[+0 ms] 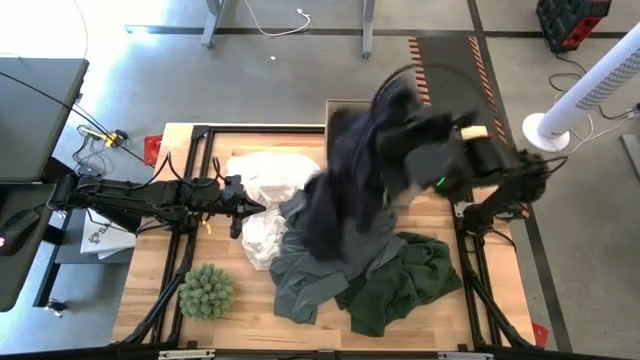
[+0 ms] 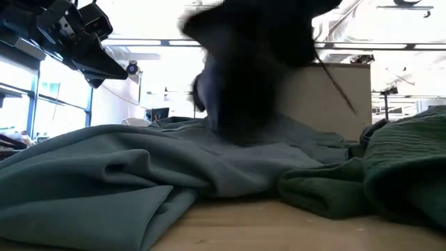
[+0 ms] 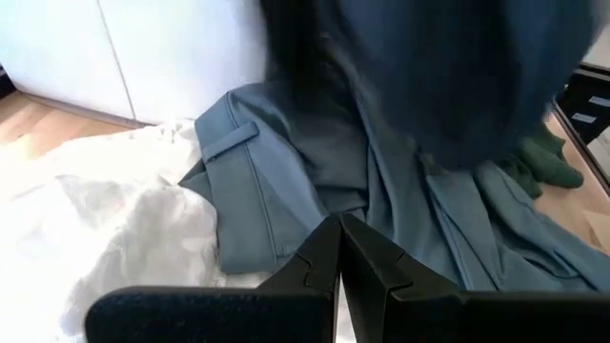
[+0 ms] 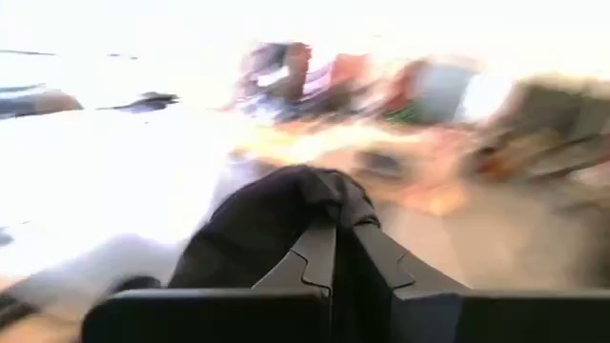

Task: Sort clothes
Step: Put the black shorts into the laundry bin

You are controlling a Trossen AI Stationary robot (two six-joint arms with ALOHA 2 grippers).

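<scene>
The right gripper (image 4: 335, 250) pinched the limp, light black fabric garment (image 1: 350, 185) by a bunched fold, jaws closed on it; the left gripper's (image 3: 340, 250) jaws were closed, empty.

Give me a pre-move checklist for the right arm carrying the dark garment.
1. Right gripper shut on the black garment: ok.
2. Garment clear of the pile: not ok, its lower end overlaps the grey garment in the high view.
3. Left gripper shut, holding nothing, parked over the white garment: ok.
4. Dark green garment apart from the lift: ok.
5. Drop spot: cannot tell.
6. Spiky green ball out of the path: ok.
</scene>
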